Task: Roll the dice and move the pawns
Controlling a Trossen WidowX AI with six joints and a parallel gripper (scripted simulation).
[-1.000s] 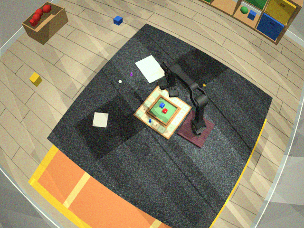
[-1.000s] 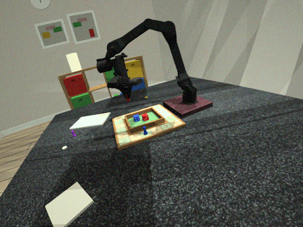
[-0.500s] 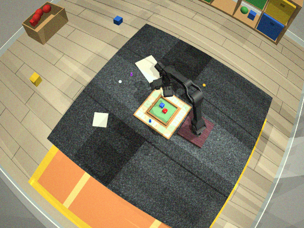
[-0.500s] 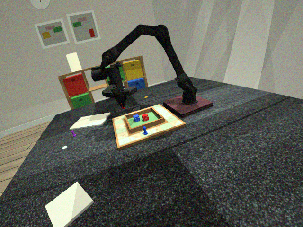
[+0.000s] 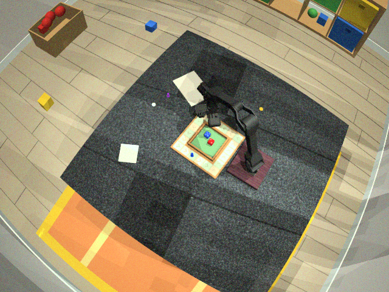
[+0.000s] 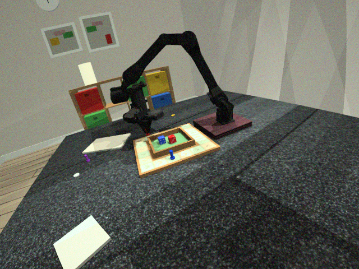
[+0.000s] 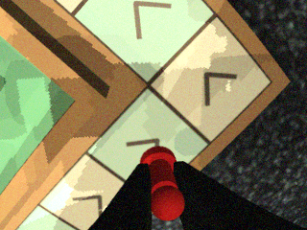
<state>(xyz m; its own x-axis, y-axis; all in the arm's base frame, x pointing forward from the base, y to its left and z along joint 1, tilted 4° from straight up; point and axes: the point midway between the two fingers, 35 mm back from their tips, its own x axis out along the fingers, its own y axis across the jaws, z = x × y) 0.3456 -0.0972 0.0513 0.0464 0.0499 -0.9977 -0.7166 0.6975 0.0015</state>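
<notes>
My gripper [image 6: 147,130] [image 7: 160,172] is shut on the red pawn [image 6: 147,134] [image 7: 167,201]. In the wrist view the pawn overlaps a pale green tile beside a corner tile of the board [image 5: 215,171] [image 6: 207,142] [image 7: 240,103]; whether it touches is unclear. The top view hides the pawn behind the arm. The blue die [image 5: 206,134] [image 6: 161,140] and red die [image 5: 211,142] [image 6: 172,139] rest inside the green-floored tray [image 5: 216,149] [image 6: 162,152] [image 7: 26,125]; their top numbers are too small to read surely. The blue pawn [image 5: 191,154] [image 6: 172,154] stands upright on the front track.
A large pale sheet [image 5: 188,86] [image 6: 107,143] lies near the board's back left. A purple pawn [image 5: 168,95] [image 6: 87,158], a white disc [image 5: 153,104] [image 6: 76,175], a yellow disc [image 5: 261,108] [image 6: 173,115] and a smaller pale pad [image 5: 128,153] [image 6: 82,243] lie farther off.
</notes>
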